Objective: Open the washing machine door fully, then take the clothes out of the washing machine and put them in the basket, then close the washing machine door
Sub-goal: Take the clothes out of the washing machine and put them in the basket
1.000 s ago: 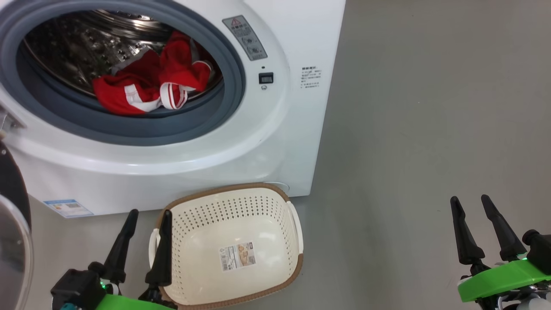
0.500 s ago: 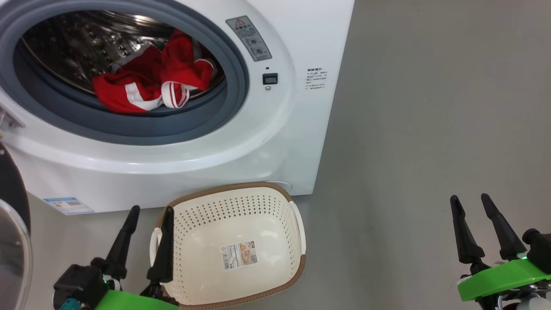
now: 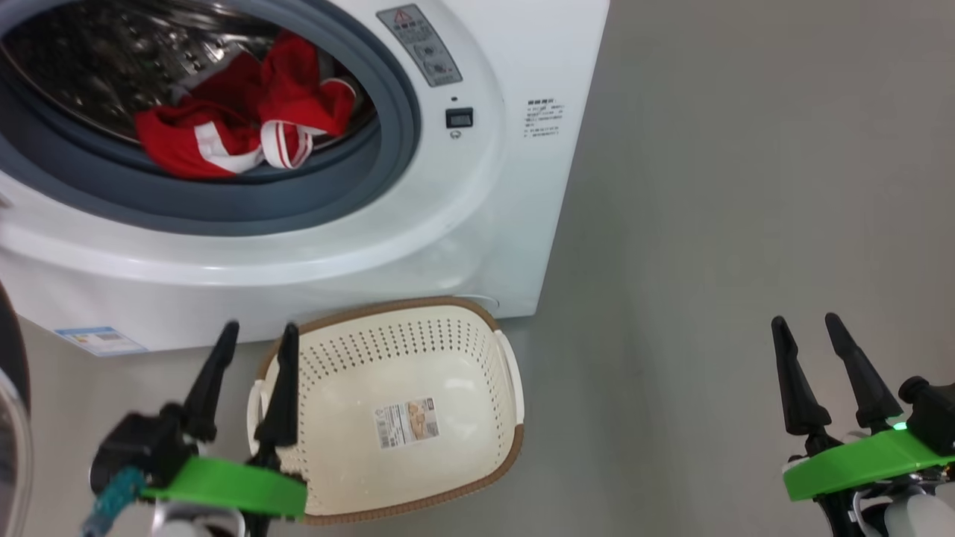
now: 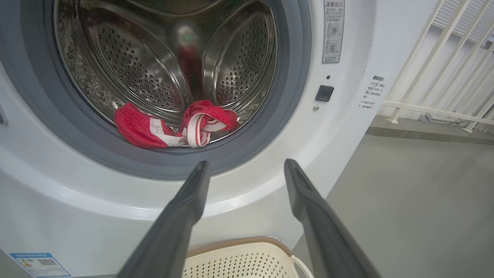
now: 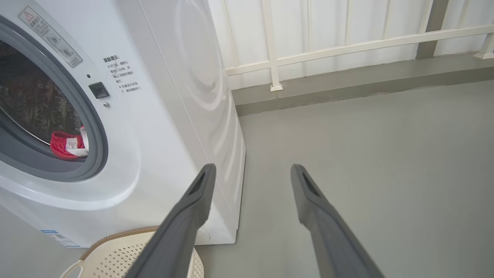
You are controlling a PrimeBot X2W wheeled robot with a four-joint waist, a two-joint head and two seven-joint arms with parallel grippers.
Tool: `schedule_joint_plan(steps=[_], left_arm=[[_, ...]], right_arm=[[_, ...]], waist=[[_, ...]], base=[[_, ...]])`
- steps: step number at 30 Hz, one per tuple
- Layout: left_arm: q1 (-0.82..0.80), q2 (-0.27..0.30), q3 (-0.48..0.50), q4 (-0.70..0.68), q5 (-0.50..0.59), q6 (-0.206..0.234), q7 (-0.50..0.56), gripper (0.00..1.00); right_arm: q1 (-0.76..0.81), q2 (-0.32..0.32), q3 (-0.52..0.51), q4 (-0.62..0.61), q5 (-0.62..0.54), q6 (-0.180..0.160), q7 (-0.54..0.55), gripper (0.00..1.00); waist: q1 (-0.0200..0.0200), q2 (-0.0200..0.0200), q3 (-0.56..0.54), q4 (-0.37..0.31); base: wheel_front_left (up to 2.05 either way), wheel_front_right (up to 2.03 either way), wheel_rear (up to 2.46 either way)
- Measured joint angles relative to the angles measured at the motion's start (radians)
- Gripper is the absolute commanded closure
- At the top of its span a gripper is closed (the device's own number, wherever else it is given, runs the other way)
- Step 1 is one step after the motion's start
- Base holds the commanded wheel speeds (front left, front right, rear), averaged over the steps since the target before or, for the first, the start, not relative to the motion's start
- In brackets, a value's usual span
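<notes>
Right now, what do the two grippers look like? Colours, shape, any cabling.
Left gripper: two long tapered black fingers, black block, bright green plate at the base, teal braided cable beside it. Right gripper: same fingers and green plate, plus a small green light and a black knob. Wrist views show a shallow recess near each fingertip.

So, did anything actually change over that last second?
Mostly the head camera shifted, so the whole scene slid in the picture. The left end effector seems to have moved toward the washing machine. Nothing was grabbed or released. It and the right end effector stay open and empty, the clothes still lie inside the machine, and the basket is still empty.
</notes>
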Motion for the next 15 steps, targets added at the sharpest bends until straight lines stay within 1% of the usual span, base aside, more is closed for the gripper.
schedule_joint_plan(steps=[3, 4, 9, 15], left_arm=[[-0.067, 0.0, 0.001, 0.043, 0.007, 0.0, 0.0, 0.0], [-0.119, 0.001, -0.003, 0.075, 0.01, 0.0, 0.0, 0.0], [-0.274, 0.01, -0.013, 0.172, 0.035, 0.0, 0.0, 0.0], [-0.464, 0.032, -0.016, 0.396, 0.062, 0.0, 0.0, 0.0]], right_arm=[[-0.012, 0.002, 0.0, -0.002, 0.0, 0.0, 0.0, 0.0], [-0.015, 0.004, 0.0, -0.002, 0.0, 0.0, 0.0, 0.0], [-0.065, 0.01, 0.0, -0.006, 0.0, 0.0, 0.0, 0.0], [-0.098, 0.025, 0.001, -0.011, 0.001, 0.0, 0.0, 0.0]], waist=[[0.0, 0.0, 0.024, -0.006], [0.0, 0.0, 0.041, -0.01], [0.0, 0.0, 0.089, -0.023], [0.0, 0.0, 0.146, -0.045]], base=[[0.0, 0.0, 0.0], [0.0, 0.0, 0.0], [0.0, 0.0, 0.0], [0.0, 0.0, 0.0]])
